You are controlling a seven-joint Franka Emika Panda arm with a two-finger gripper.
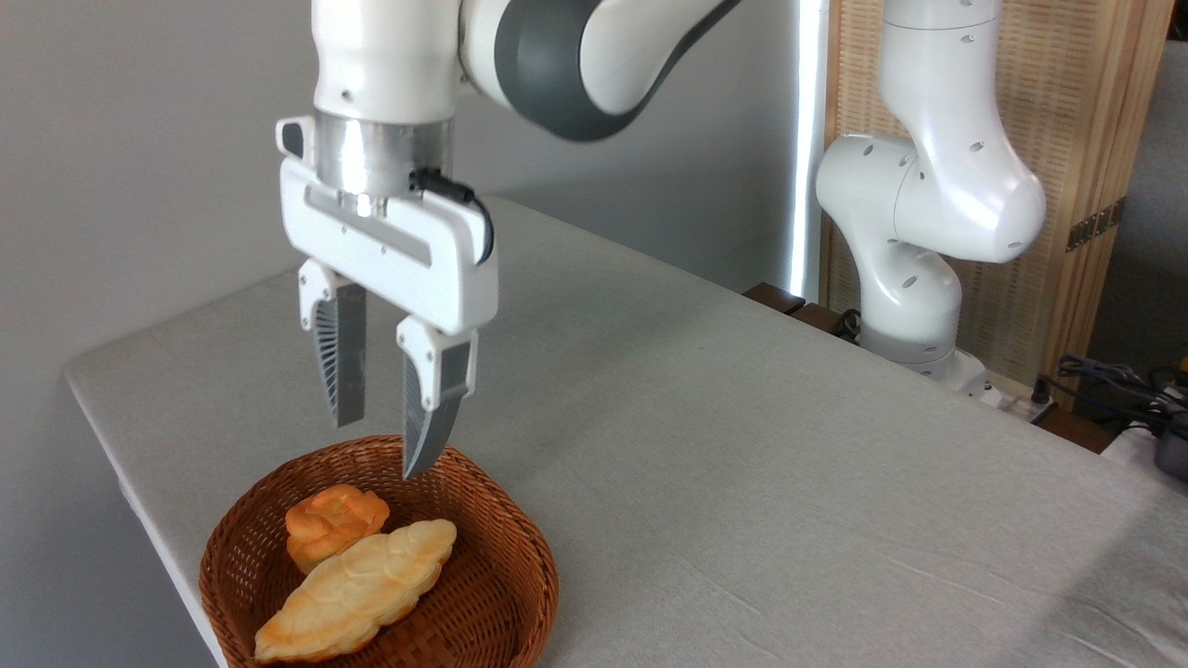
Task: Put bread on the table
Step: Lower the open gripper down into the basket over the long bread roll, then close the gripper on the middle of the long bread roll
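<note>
One basket [506, 608] is seen on the tabletop [742, 445]. Two items are held in it: one bread [357, 589] and, touching it behind, one bun [332, 521]. One pincer [385, 445] is held above the basket's far rim, fingers apart, nothing gripped.

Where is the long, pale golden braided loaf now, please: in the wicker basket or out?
In: the loaf lies inside the basket.
</note>
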